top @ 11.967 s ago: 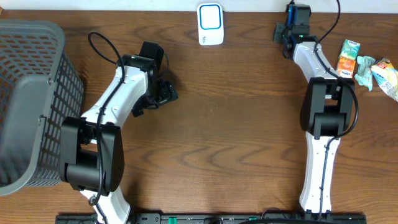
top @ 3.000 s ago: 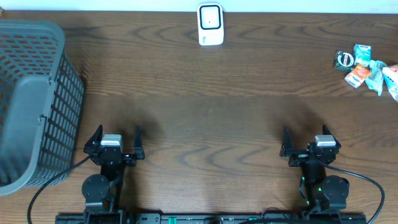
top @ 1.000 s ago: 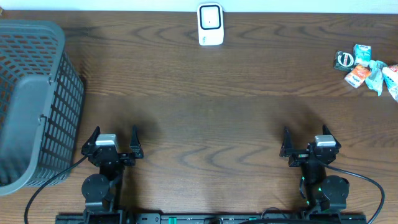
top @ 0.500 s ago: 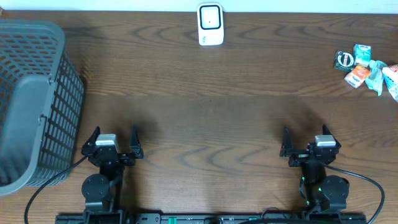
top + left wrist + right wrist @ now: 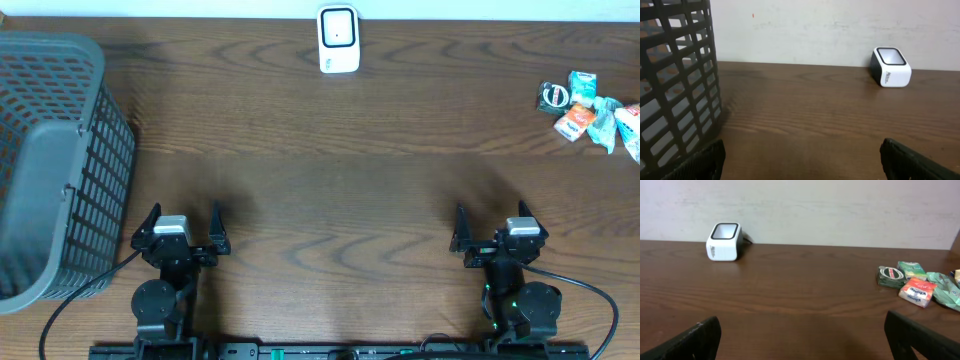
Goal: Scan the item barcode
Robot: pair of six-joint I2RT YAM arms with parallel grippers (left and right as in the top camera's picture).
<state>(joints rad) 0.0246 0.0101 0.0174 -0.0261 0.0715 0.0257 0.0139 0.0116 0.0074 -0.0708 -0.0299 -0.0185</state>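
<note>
Filling the left edge of the overhead view, a grey plastic mesh basket [image 5: 60, 140] stands on the dark wood tabletop [image 5: 330, 180]. To its right, near the bottom of the frame, the left arm's fingers [image 5: 216, 222] are spread wide and hold nothing; in the left wrist view their dark tips sit in the two lower corners, with bare wood between them. At top centre, by the tabletop's far edge, a small white barcode scanner [image 5: 338, 38] stands upright with its dark window facing up. Lower right of centre, the right arm's fingers [image 5: 459, 228] are likewise spread wide and hold nothing. The items to be scanned lie in a loose cluster at the upper right, well apart from both arms and from the scanner: a dark green packet [image 5: 553, 95], an orange packet [image 5: 575, 122] just beside it, and several teal and pale green packets [image 5: 600, 108] touching one another.
</note>
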